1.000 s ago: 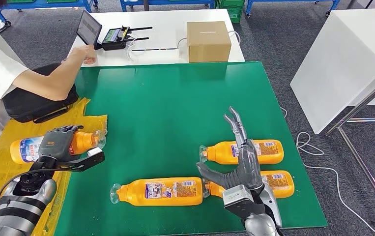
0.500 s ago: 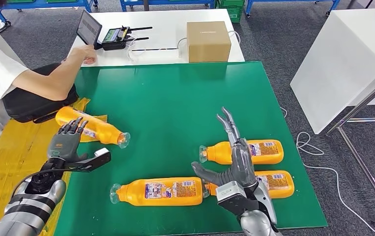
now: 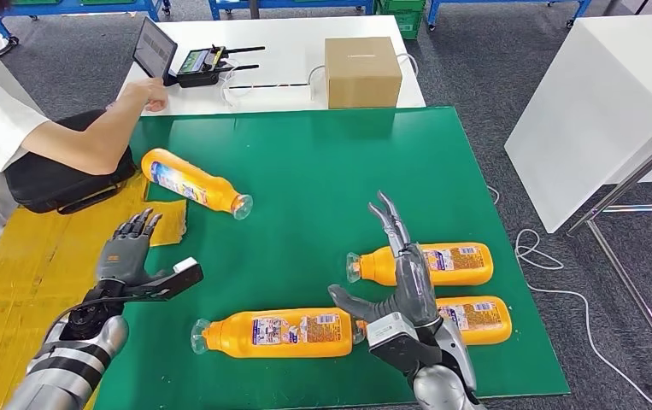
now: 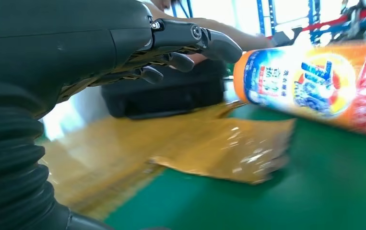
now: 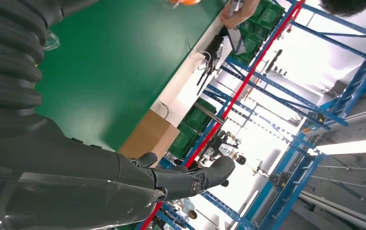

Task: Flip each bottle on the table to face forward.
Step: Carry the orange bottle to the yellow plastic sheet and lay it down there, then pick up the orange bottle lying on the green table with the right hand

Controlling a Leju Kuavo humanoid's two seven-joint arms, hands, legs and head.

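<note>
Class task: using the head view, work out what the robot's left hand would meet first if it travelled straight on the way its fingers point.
Probably the tilted orange bottle ahead of the left hand; height above the table is unclear.

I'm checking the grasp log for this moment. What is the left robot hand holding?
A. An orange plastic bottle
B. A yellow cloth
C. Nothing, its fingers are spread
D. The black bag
C. The left robot hand hovers with its fingers apart above the yellow cloth, while the nearest orange plastic bottle lies apart from it on the green mat.
</note>
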